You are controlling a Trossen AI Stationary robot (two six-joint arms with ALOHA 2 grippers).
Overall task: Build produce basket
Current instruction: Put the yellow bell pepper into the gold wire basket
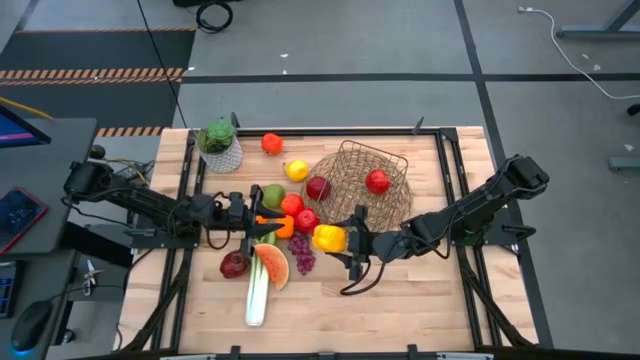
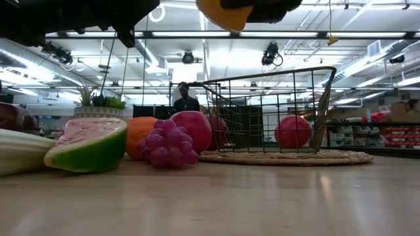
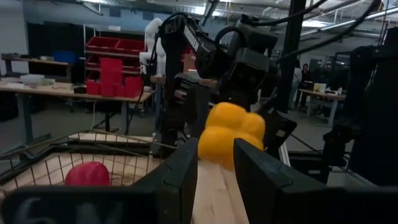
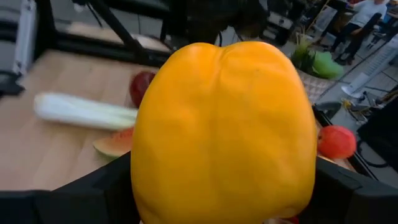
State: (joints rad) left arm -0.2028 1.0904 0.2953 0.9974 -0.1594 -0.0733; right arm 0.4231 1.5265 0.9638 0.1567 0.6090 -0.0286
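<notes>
The brown wire basket (image 1: pixel 362 172) stands at the table's middle on its round woven rim, with a red apple (image 1: pixel 377 181) inside. My right gripper (image 1: pixel 340 240) is shut on a yellow bell pepper (image 1: pixel 328 238), lifted just near of the basket. My left gripper (image 1: pixel 262 218) is open and empty above an orange (image 1: pixel 280 226), facing the pepper (image 3: pixel 229 134). Apples (image 1: pixel 298 212), a pear (image 1: pixel 272 195), a lemon (image 1: pixel 296 170), grapes (image 1: pixel 302 255), a watermelon slice (image 1: pixel 272 265) and a leek (image 1: pixel 257 295) lie on the table. My right gripper pinches the yellow pepper by its two opposite sides (image 4: pixel 146 180) between its two fingers (image 4: pixel 115 190). The fingers come roughly level from the table's right side. The pepper is lifted clear of the table, high in the low view (image 2: pixel 226 13).
A white netted pot with a green plant (image 1: pixel 220 145) stands at the far left, a red fruit (image 1: pixel 271 143) beside it. A dark-red apple (image 1: pixel 234 265) lies left of the leek. Bare wood shows at the table's near right (image 1: pixel 420 300).
</notes>
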